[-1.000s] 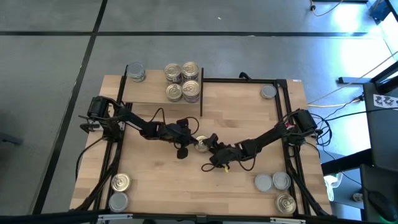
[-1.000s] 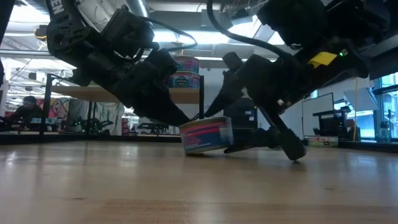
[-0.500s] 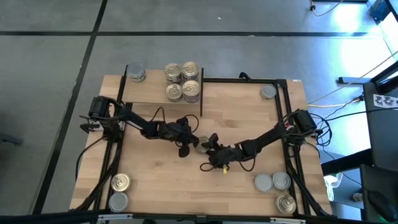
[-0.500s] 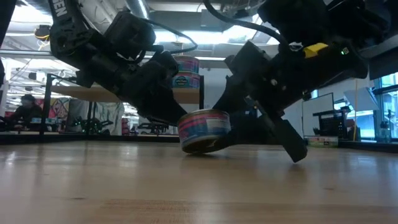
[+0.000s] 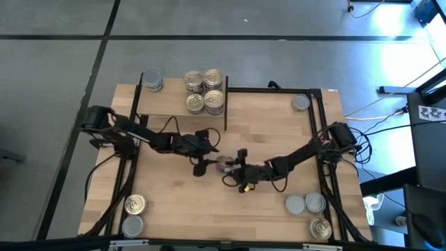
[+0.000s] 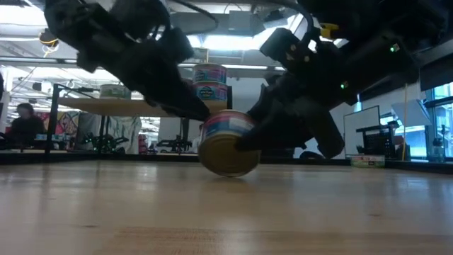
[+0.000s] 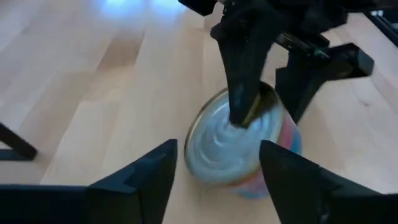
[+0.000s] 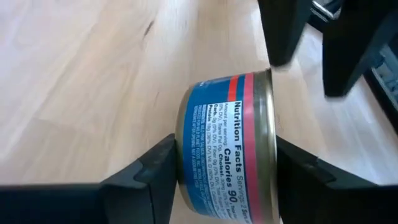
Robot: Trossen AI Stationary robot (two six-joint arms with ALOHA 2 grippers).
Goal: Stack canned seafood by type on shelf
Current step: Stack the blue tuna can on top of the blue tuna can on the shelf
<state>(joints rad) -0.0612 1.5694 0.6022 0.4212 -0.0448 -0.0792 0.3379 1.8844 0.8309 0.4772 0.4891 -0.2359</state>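
One short round metal tin with a blue-and-red label [image 6: 228,144] is held tipped on edge at mid-table, pinched by the right gripper [image 5: 233,167]; the left gripper [image 5: 203,148], fingers spread, sits just beside. Next, carriage to the light wood shelf [image 5: 167,104] at far left seems called for.
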